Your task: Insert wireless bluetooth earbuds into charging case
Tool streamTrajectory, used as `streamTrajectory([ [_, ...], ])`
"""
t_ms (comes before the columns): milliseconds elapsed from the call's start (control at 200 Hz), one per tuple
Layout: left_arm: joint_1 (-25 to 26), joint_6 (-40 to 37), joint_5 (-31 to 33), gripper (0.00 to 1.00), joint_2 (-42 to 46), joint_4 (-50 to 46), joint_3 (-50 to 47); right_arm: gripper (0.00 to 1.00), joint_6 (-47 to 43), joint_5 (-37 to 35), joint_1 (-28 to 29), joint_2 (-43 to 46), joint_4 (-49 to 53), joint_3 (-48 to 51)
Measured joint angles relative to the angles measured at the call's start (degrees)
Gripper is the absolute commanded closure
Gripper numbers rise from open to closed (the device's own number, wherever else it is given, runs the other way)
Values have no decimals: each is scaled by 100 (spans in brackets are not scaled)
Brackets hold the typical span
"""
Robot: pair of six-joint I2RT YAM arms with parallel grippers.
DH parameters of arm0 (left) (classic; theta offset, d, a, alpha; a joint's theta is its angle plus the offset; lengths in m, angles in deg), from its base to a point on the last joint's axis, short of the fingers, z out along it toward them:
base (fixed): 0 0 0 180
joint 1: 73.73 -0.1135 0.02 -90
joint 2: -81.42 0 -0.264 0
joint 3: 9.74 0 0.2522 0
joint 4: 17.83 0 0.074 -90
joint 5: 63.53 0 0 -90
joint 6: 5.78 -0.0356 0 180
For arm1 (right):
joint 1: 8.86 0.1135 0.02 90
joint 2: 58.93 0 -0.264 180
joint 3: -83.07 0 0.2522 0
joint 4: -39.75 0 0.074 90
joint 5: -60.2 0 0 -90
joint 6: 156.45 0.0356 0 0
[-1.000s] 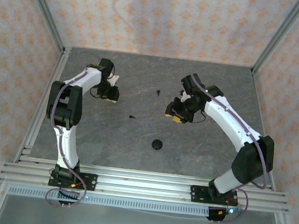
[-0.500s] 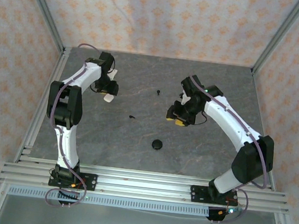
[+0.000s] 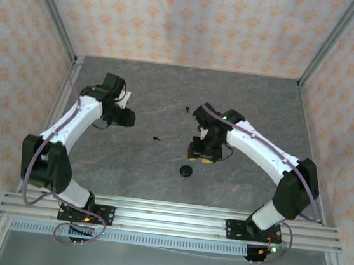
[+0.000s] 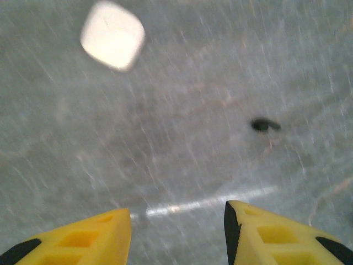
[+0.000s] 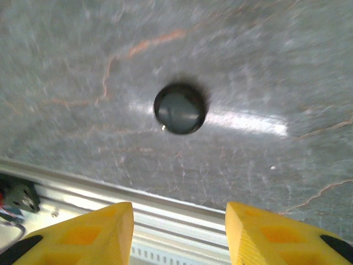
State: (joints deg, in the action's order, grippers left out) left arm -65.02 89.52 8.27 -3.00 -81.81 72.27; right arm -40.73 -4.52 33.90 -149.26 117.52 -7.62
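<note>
A black earbud (image 4: pixel 265 125) lies on the surface (image 4: pixel 182 154) ahead and to the right of the left hand (image 4: pixel 176 234), well clear of its yellow wedge fingers, which stand apart with nothing between them. A white case (image 4: pixel 113 34), smooth and rounded-square, sits farther off to the left. Ahead of the right hand (image 5: pixel 179 229), whose fingers are likewise apart and empty, a round, glossy black case (image 5: pixel 180 109) rests on the grey veined stone, near a ribbed aluminium rail (image 5: pixel 83 187).

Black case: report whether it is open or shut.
Looks shut: in the right wrist view the black case shows one smooth round top, no raised lid, no wells. The picture is blurred.
</note>
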Motion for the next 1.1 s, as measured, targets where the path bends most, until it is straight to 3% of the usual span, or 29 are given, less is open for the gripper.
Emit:
streamTrajectory([
  [135,758,420,-212,53,828,162,-1005,49,192,-144,505,-203,-9,15],
  [305,2048,1189,-234,53,1626,654,-2050,44,400,-459,531,-337,-133,107],
  [475,2822,2002,-35,52,2177,988,-2535,40,446,-485,531,-584,-389,212],
  [615,2962,2444,227,51,2437,1416,-2966,38,140,-496,518,-1064,-538,203],
  [766,2962,2798,514,51,2111,1725,-3062,35,-411,-645,459,-1600,-483,105],
  [851,2962,2966,557,51,1930,1952,-3058,32,-640,-719,385,-1670,-459,90],
  [936,2983,3029,577,51,1738,2050,-2997,23,-765,-680,299,-1670,-461,90],
  [1101,2983,3025,581,51,1241,2087,-2671,23,-885,-400,251,-1672,-560,92],
])
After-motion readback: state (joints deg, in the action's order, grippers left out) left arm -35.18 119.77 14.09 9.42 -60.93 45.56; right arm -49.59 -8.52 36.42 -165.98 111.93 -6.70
